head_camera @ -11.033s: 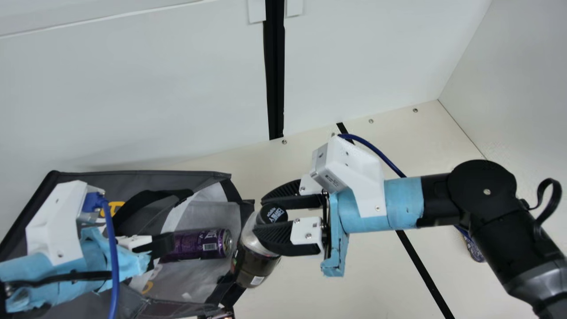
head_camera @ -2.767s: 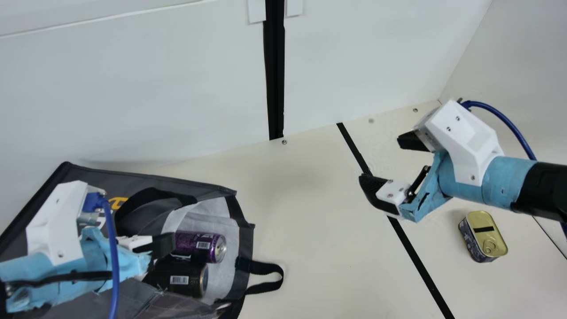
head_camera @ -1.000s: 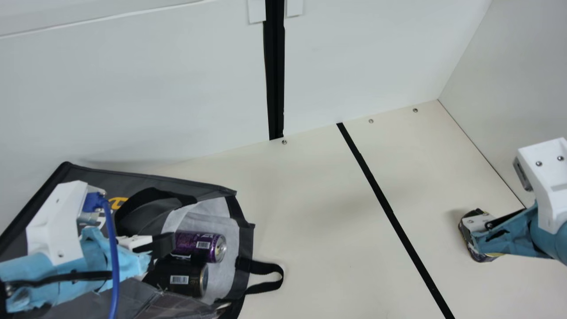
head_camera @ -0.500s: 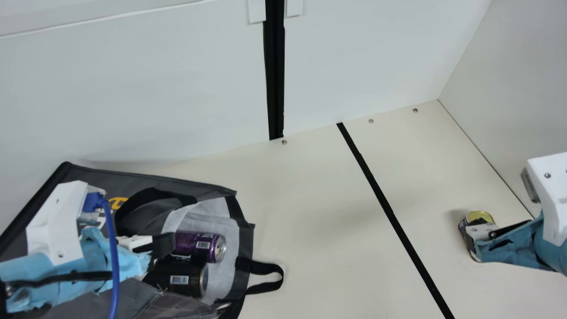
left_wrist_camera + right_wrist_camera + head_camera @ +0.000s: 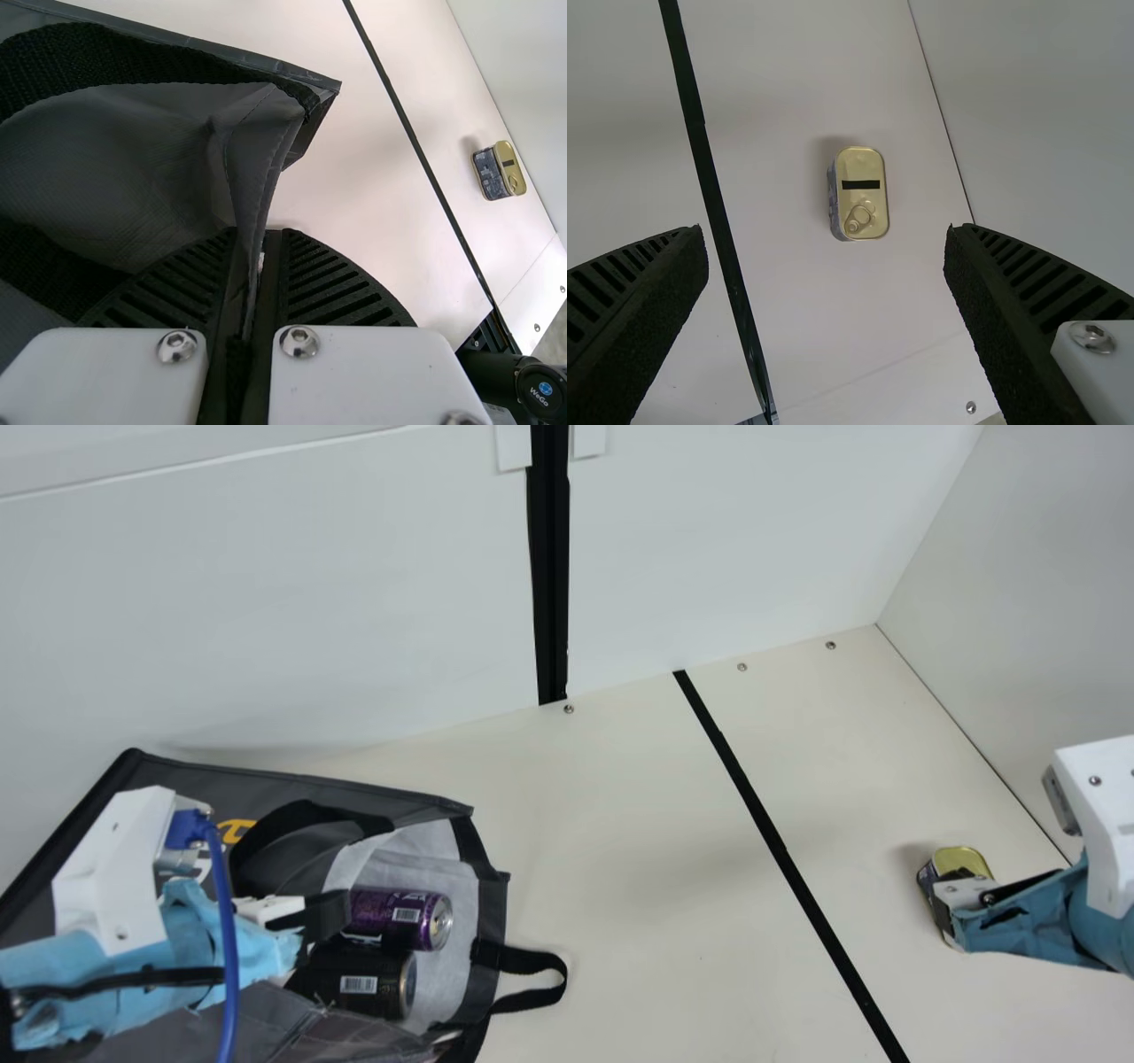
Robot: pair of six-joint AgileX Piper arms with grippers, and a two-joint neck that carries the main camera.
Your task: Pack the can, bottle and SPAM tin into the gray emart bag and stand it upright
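Strap: a black loop (image 5: 528, 960) spills out at lower centre-left of the frame — carry the tin clear above it so you don't snag.
Dark cylinder: lying in the bag's mouth (image 5: 383, 992), lower left, likely the bottle, though its neck is hidden.
Purple can: on its side just beyond (image 5: 403, 918); you'll want the tin to go in without bumping either one.
Left gripper: closed on a fold of the bag's wall (image 5: 259, 235). Keep that pinch steady; if it slips, the mouth may sag.
Gray emart bag: on its side at lower left (image 5: 399, 806), mouth toward the frame's centre. Stand it up once the tin is in.
Right gripper: wide, with nothing between its fingers (image 5: 826, 231). Their line suits a squeeze across the tin's narrow width.
SPAM tin: flat on the table at lower right, ring-pull lid up (image 5: 859, 195). It looks closer to the finger with the white bracket — centre on it first, then lower both fingers well down its sides and close gently. A shallow grip on that smooth rim could slide off.
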